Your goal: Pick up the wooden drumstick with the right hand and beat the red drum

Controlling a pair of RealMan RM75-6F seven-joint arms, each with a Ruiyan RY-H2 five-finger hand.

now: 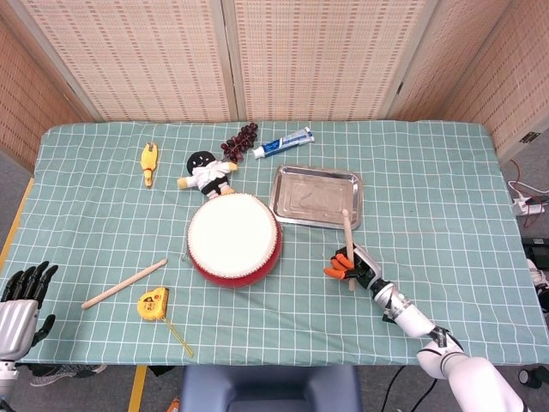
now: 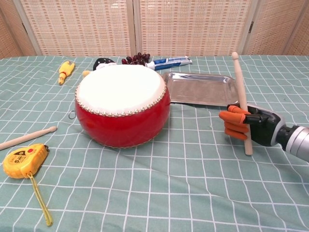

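Your right hand (image 2: 253, 128) is closed around the wooden drumstick (image 2: 241, 99), with the orange fingertips (image 2: 234, 124) wrapped on the lower part of the shaft. The stick stands nearly upright, its rounded tip above your hand and leaning a little toward the drum, and only a short butt end shows below the fingers. In the head view the same hand (image 1: 353, 264) sits low over the desk (image 1: 446, 197), and the red drum (image 1: 233, 239) is well apart from it, on the side of the fingertips. The metal tray (image 1: 316, 196) lies just beyond your hand.

I judge the stick to be light, stiff and smooth, so it may turn or slip inside the fingers when it hits. The hold near the butt end is the good place: it leaves a long free part to swing. Keep the grip firm but do not squeeze harder than needed. The white drumhead (image 2: 120, 85) should be taut and springy, so expect a small bounce back.

Your left hand (image 1: 19, 296) is far away at the desk edge, fingers apart, holding nothing.
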